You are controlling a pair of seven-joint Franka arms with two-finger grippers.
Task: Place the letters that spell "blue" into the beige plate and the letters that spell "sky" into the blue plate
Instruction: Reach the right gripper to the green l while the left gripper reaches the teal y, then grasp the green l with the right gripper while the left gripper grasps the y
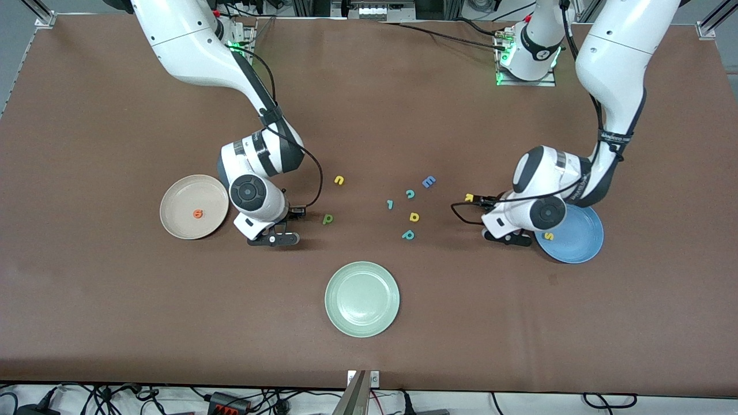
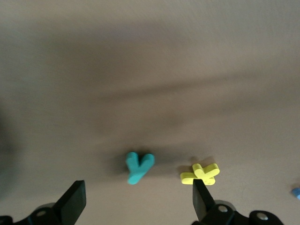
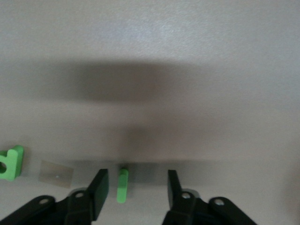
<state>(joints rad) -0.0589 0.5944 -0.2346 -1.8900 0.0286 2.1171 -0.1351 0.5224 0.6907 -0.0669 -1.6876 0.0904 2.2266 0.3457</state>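
Two letters are already home: an orange e (image 1: pixel 198 214) in the beige plate (image 1: pixel 173 193) and a yellow s (image 1: pixel 549 236) in the blue plate (image 1: pixel 582 248). Both plates lie farther from the front camera than the pale green plate (image 1: pixel 362 298), beige toward the right arm's end, blue toward the left arm's.

Down at the table beside the beige plate, the right gripper (image 3: pixel 136 180) straddles the thin green l bar (image 3: pixel 122 185), jaws half-spread and not seen touching it. The green b (image 3: pixel 10 163) lies just beside.

Beside the blue plate, the left gripper (image 2: pixel 137 187) hangs spread wide and empty over the teal y (image 2: pixel 138 166), with the yellow k (image 2: pixel 200 173) near it.

Both arms appear to be at the picking step. Next each must pinch a thin letter squarely, lift it and carry it to its plate.

A brown table (image 1: pixel 115 317) bears everything, and cables (image 1: pixel 230 400) trail along its edge nearest the front camera.
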